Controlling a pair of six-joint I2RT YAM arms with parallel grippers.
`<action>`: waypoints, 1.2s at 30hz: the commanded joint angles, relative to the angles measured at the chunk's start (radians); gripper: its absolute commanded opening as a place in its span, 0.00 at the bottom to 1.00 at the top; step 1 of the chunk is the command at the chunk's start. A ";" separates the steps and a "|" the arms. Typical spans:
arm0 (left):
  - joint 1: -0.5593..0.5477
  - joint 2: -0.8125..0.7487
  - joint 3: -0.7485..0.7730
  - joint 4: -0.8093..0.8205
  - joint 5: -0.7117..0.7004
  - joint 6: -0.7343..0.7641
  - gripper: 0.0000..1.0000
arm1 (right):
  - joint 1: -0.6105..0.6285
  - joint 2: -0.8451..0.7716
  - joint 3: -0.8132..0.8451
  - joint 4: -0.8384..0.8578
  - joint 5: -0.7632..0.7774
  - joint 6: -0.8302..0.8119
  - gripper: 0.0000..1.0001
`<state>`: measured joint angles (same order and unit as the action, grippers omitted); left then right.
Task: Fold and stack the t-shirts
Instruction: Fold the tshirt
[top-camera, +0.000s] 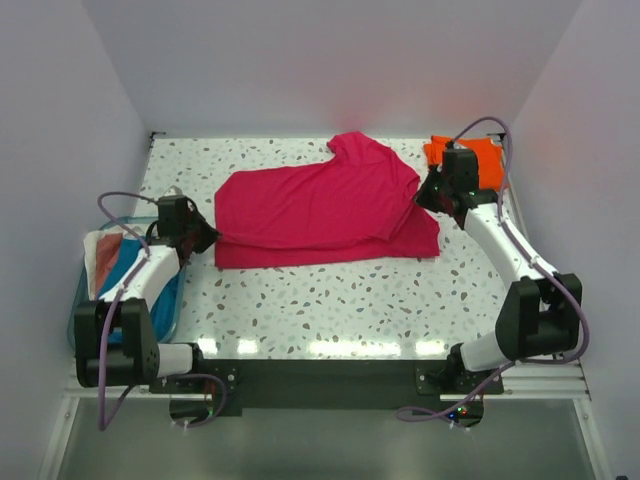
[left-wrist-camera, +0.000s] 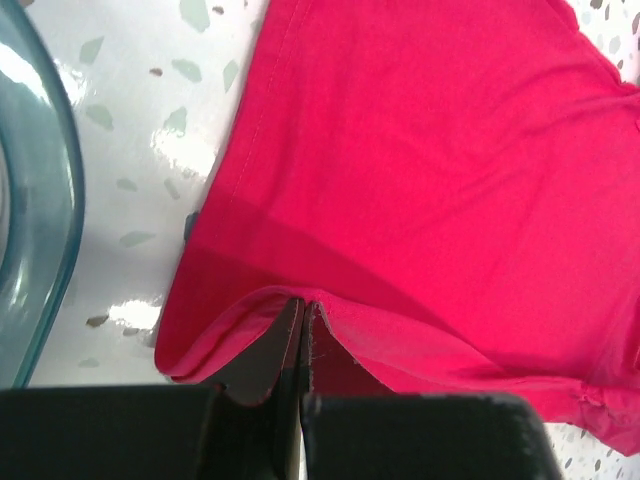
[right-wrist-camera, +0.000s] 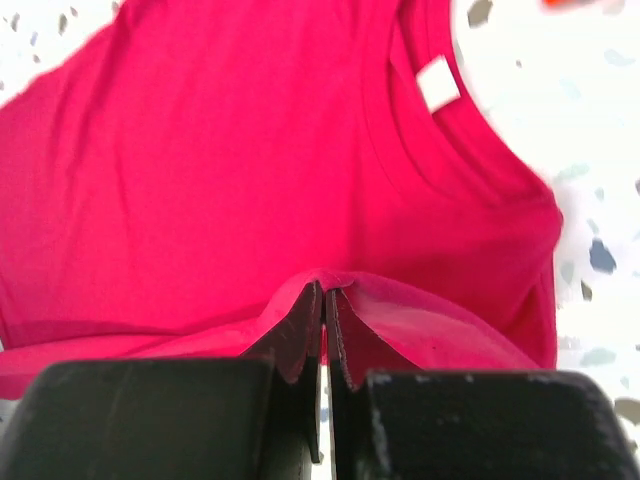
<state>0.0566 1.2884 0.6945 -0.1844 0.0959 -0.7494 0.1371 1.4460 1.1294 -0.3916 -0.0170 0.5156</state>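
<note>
Your right gripper (right-wrist-camera: 325, 300) pinches a raised fold of the pink shirt (right-wrist-camera: 220, 170), jaws closed tight. You see its white label (right-wrist-camera: 438, 82) upper right, speckled table (right-wrist-camera: 600, 180) beyond.

Top cam overhead, facing down, wrist cams close-up, all share pink shirt (top-camera: 320, 205)

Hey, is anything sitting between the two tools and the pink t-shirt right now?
Nothing visible. The left tool and the right tool are each shut on an edge of the pink t-shirt, with cloth pinched directly between their fingers. The orange t-shirt lies at the far right, behind the right tool.
</note>
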 joint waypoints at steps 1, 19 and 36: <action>0.000 0.048 0.082 0.065 -0.025 -0.014 0.00 | -0.002 0.049 0.107 0.037 0.009 -0.023 0.00; 0.022 0.219 0.166 0.059 -0.045 -0.042 0.00 | -0.004 0.302 0.334 0.054 -0.007 -0.035 0.00; 0.037 0.189 0.157 0.106 -0.009 -0.022 0.65 | -0.005 0.613 0.668 -0.041 -0.054 -0.104 0.39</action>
<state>0.0864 1.5375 0.8341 -0.1276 0.0731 -0.7944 0.1371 2.0518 1.7237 -0.4053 -0.0666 0.4557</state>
